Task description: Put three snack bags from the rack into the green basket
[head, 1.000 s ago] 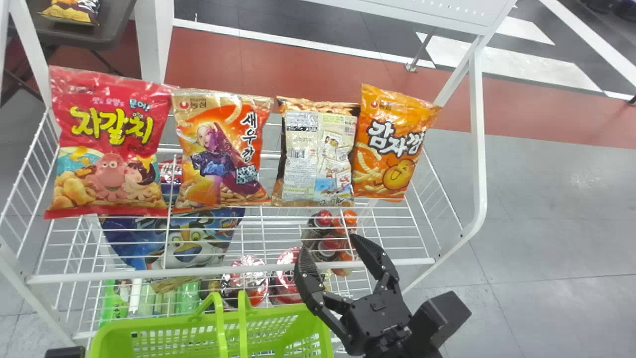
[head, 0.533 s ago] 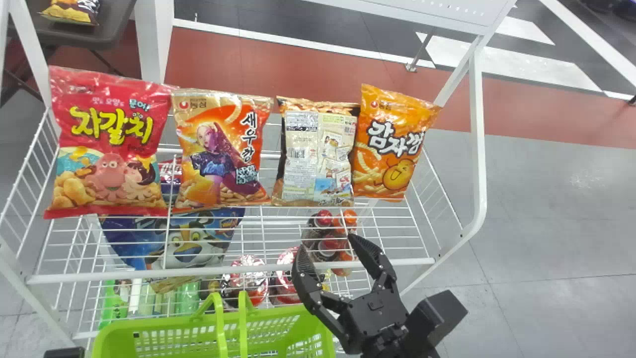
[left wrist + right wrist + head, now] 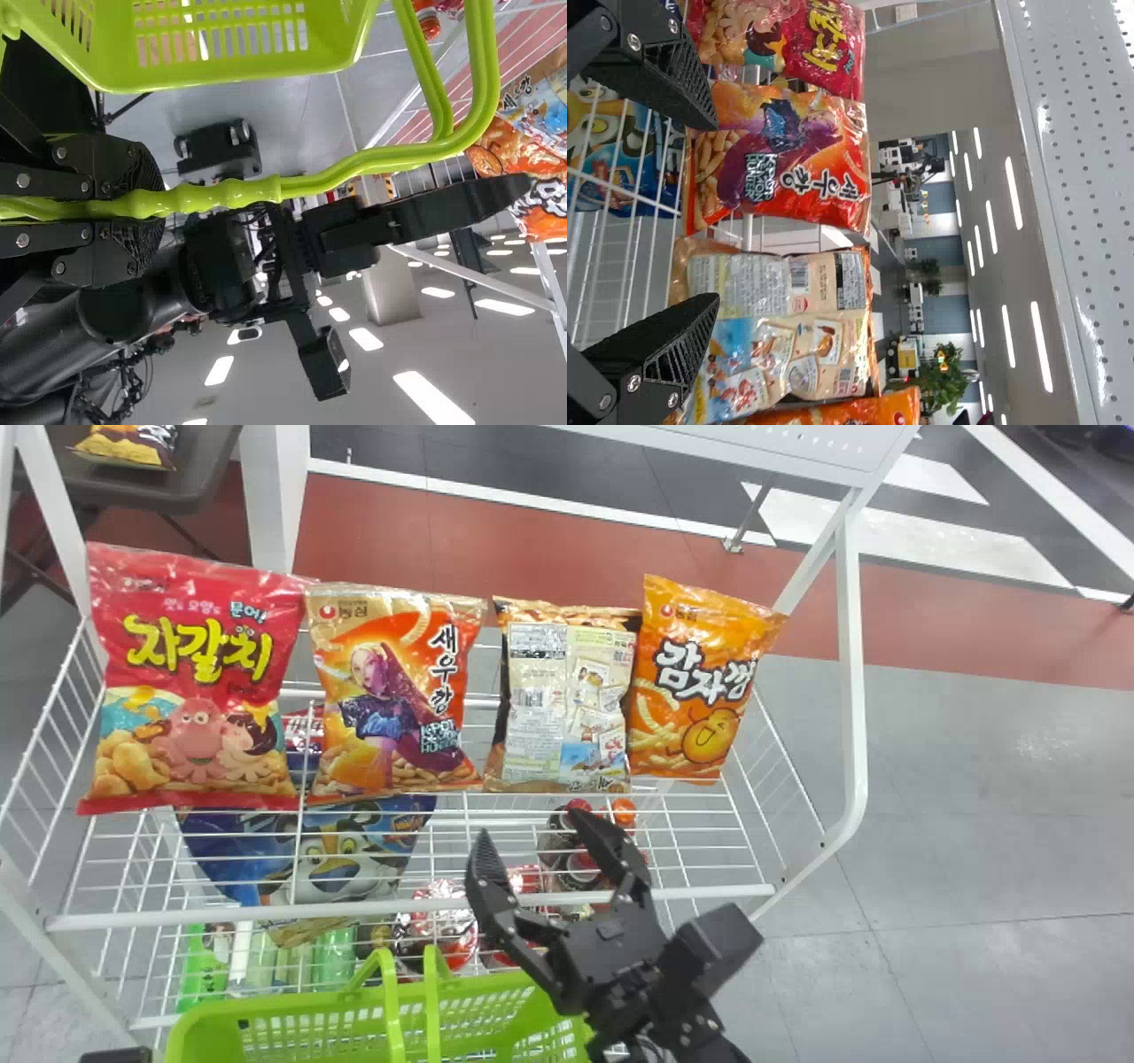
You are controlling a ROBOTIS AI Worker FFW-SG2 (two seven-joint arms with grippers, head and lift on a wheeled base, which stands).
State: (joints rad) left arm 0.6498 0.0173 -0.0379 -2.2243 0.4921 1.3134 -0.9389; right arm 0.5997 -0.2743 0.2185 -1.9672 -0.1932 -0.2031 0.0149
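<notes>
Right gripper (image 3: pixel 530 825) has shifted leftward, fingers spread; beyond its tips stands the back-turned snack bag (image 3: pixel 567 700), likely light, crushable, best pinched gently mid-width. Left gripper (image 3: pixel 146 205) clasps the basket handle (image 3: pixel 235 193).

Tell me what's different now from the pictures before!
The black two-fingered right gripper, open, moved forward and to the robot's left, nearer the snacks. It grabbed nothing. The shiny red bag, tan-and-orange bag, cream-and-brown bag and bright orange bag stayed standing on the white wire rack. The green plastic basket stayed almost where it was.
</notes>
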